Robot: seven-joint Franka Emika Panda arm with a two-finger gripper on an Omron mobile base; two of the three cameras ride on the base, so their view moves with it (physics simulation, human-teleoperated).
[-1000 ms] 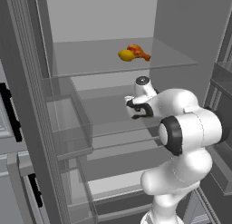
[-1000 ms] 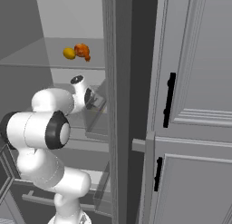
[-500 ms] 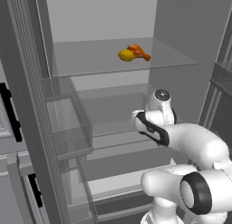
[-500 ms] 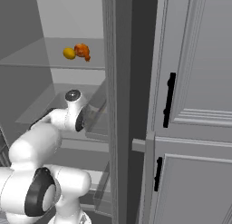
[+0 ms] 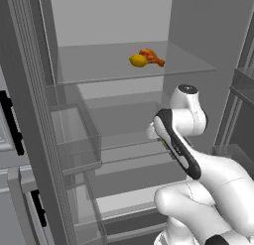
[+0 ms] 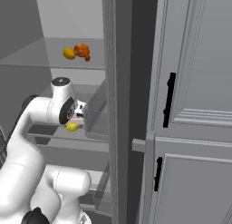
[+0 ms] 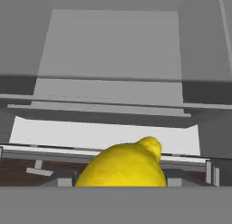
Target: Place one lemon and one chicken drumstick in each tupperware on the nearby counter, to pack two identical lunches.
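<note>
My gripper [image 6: 74, 124] hangs low inside the open fridge, shut on a yellow lemon [image 6: 71, 127]. In the hand view that lemon [image 7: 122, 166] bulges up at the bottom middle, its nub pointing up and right. Another lemon [image 5: 138, 60] lies on the upper glass shelf [image 5: 89, 65], touching an orange-brown chicken drumstick [image 5: 151, 55] to its right; the right base view shows the same lemon [image 6: 69, 53] and drumstick [image 6: 82, 51]. My own white forearm hides the hand in the left base view. The tupperware and the counter are out of view.
Clear door bins [image 5: 74, 135] stand out on the left of the fridge. The fridge's side wall [image 6: 120, 105] rises just right of my hand. Grey cabinet doors with black handles [image 6: 168, 100] fill the right. A white drawer floor [image 7: 104, 134] lies below the hand.
The arm has folded and swung, and the hand has dropped lower and drawn back from the middle shelf. The lemon and drumstick on the upper shelf have not moved.
</note>
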